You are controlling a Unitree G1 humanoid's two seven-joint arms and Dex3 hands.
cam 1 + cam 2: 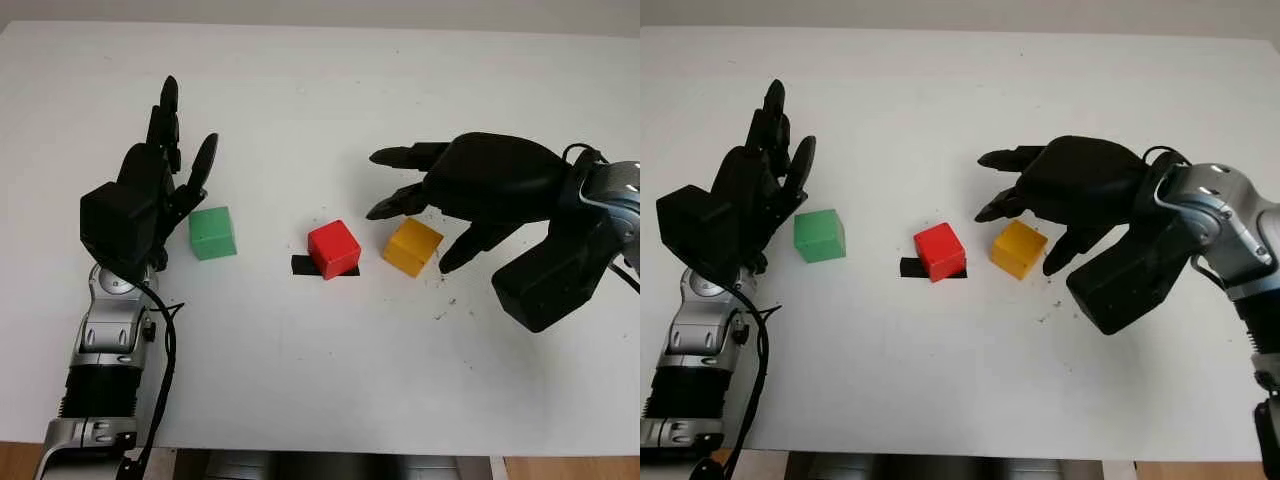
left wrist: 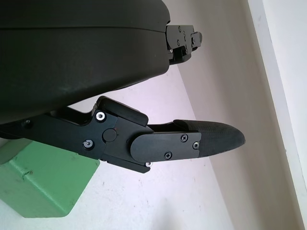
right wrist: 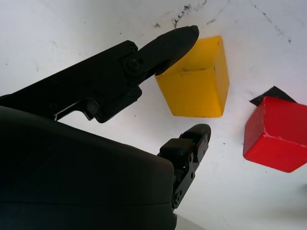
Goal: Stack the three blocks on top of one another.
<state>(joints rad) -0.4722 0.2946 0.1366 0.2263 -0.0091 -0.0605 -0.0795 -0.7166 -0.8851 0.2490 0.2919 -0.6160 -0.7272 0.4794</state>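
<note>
Three blocks sit apart in a row on the white table [image 1: 330,370]. The green block [image 1: 212,232] is on the left, the red block [image 1: 333,248] in the middle on a black tape mark [image 1: 300,265], and the yellow block [image 1: 412,246] just right of it. My right hand [image 1: 408,218] hovers open over the yellow block [image 3: 196,86], fingers past its far side and thumb at its near right corner, not closed on it. Just left of the green block [image 2: 43,184] is my left hand [image 1: 188,130], open and holding nothing.
Dark scuff marks [image 1: 445,305] speckle the table near the right hand. The table's front edge [image 1: 320,452] runs close to the bottom of the head views. The far half of the table is bare white surface.
</note>
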